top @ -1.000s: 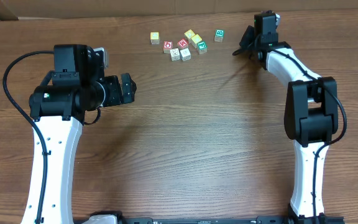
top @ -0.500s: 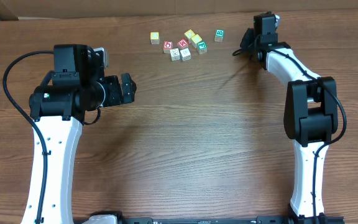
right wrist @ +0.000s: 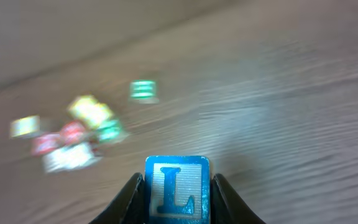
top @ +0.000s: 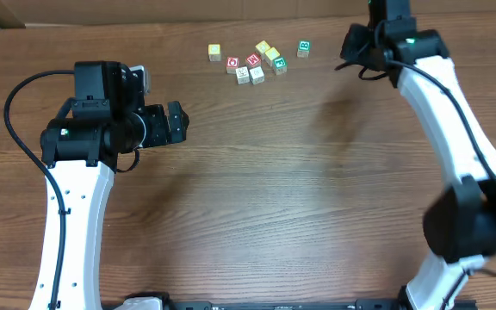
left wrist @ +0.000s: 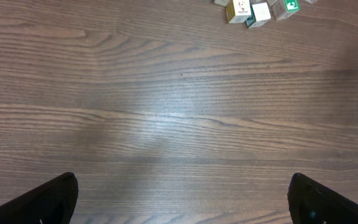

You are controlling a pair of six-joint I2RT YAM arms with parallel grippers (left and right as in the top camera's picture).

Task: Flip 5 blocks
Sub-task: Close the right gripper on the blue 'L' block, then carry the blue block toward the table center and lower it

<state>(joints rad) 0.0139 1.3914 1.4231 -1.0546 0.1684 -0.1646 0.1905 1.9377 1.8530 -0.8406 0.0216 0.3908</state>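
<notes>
Right wrist view: the right gripper [right wrist: 176, 198] pinches a blue block [right wrist: 176, 185] between its two fingers, one pressed to each side, with the face printed with the letter L turned to the camera. Behind it the wooden table [right wrist: 303, 124] and the other cubes are blurred. From overhead, this gripper is at the far right of the table near the back edge, and its arm is blurred. Just to its left stands a lone green block [top: 304, 49]. Further left is a loose cluster: a second green block [top: 280, 66], two whitish blocks [top: 242, 74] side by side, red cubes [top: 232, 63] and yellow cubes [top: 272, 55]. The left gripper [top: 181, 122] is well apart from all of them, over bare wood, its fingers spread wide and holding nothing.
</notes>
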